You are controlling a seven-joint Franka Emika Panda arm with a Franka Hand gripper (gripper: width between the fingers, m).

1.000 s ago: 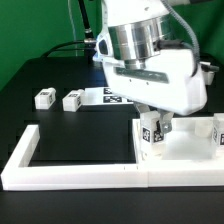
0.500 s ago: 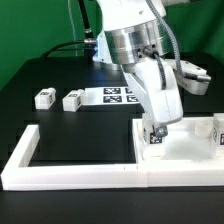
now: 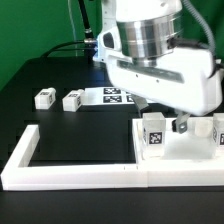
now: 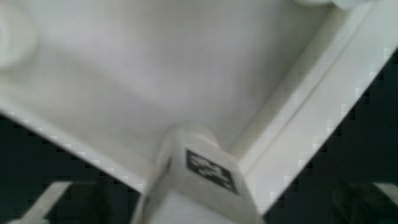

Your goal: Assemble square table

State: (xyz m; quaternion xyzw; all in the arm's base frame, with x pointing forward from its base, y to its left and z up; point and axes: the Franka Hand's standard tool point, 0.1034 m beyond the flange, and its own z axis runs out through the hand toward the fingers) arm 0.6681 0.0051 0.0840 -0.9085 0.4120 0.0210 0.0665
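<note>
On the big white square slab (image 3: 195, 150), by its edge, a small leg block (image 3: 152, 133) stands upright, just beside the jaws. The block could tip over if the arm (image 3: 165, 60) bumps it. The arm hangs low over the slab, wrist pointing down. The jaws are spread and not pinching anything.

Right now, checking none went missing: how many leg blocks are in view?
4. Two leg blocks lie on the black table at the exterior view's left; one stands on the slab; one is cut off at that view's right edge. The arm may hide more.
</note>
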